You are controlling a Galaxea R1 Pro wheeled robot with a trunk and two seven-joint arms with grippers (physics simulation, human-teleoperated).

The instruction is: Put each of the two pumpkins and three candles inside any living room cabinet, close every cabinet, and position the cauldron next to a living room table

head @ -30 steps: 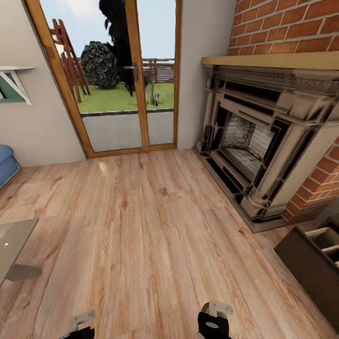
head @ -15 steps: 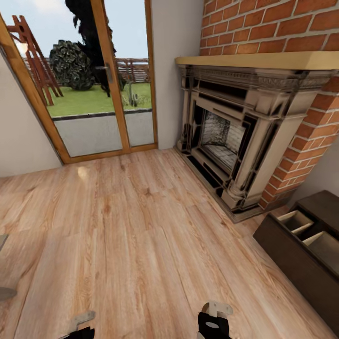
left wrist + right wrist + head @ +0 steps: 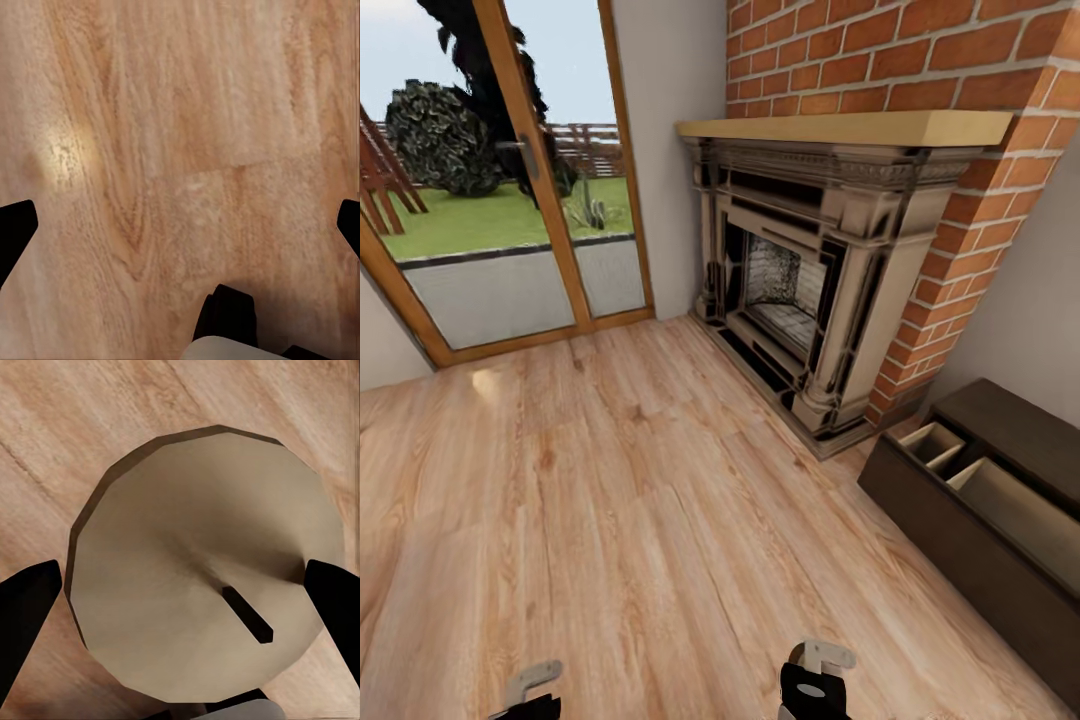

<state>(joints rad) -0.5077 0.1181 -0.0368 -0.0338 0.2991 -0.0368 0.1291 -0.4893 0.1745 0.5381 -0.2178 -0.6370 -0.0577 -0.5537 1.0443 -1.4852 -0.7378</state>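
A beige candle [image 3: 206, 592] with a flat round top and a short dark wick sits between the two dark fingers of my right gripper [image 3: 180, 607], which is shut on it above the wooden floor. In the head view the right gripper [image 3: 815, 685] is at the bottom edge. My left gripper [image 3: 182, 229] is open over bare floorboards with nothing between its fingers [image 3: 15, 232]; the head view has it at the lower left [image 3: 528, 690]. The low dark brown cabinet [image 3: 950, 530] stands at the right against the wall, its top drawers pulled open to show pale interiors [image 3: 1015, 505].
A brick chimney with an ornate fireplace [image 3: 810, 270] and wooden mantel juts out ahead on the right, just beyond the cabinet. Glazed patio doors [image 3: 510, 200] fill the far left wall. Light wooden floor [image 3: 610, 480] stretches between me and them.
The head view has swung to the right: the fireplace and doors slid left, more of the cabinet came into view, and the glass table at the left dropped out. The grippers hold as before.
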